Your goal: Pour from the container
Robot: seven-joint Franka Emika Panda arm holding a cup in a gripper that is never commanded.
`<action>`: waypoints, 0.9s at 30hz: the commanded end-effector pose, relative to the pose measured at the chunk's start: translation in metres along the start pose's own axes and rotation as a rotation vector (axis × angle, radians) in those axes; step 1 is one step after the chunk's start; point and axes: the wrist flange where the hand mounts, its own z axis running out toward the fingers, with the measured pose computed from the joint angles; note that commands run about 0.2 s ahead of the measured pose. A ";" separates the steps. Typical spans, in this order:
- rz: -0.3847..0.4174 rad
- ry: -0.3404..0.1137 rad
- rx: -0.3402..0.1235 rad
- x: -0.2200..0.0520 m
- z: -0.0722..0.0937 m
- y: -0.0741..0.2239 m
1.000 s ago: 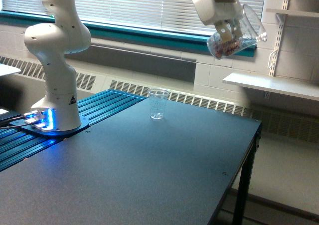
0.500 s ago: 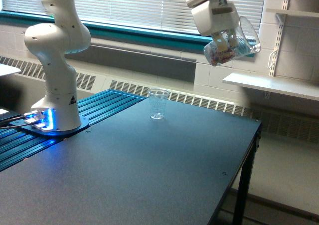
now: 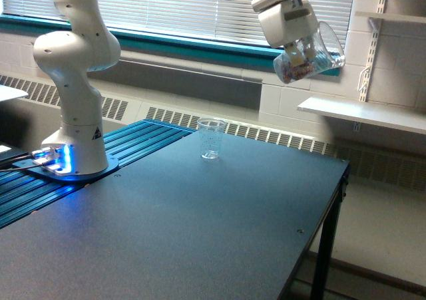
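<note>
Container-pouring is the job, and going from the exterior view's left, the arm's white base [image 3: 72, 155] stands on the ribbed blue strip [image 3: 143, 140] at the edge of the dark surface [image 3: 200, 240], its status light glowing blue; the column rises out of frame, which puts the reach over the whole surface; near the far edge, about midway across, the small clear graduated cup [image 3: 211, 138] stands upright and alone, apparently empty, and it seems to be set there as the receiver, with bare room all round so that a spill would show; further to the exterior view's right and well above it, the tool [image 3: 301, 50] is clamped on the container [image 3: 309, 58], its fingers closed across the wall near the base; the container is tipped well over, flared rim pointing to the exterior view's right and slightly up, and the mixed-colour bits lie gathered at the lower, closed end, so nothing is running out; the container hangs high and to the right of the cup rather than over it, so I judge that no pour into the cup can happen from this position.
</note>
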 end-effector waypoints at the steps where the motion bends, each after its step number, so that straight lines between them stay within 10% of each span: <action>1: 0.028 -0.019 0.011 -0.037 -0.007 -0.017; 27: -0.129 -0.220 -0.034 -0.286 -0.022 -0.025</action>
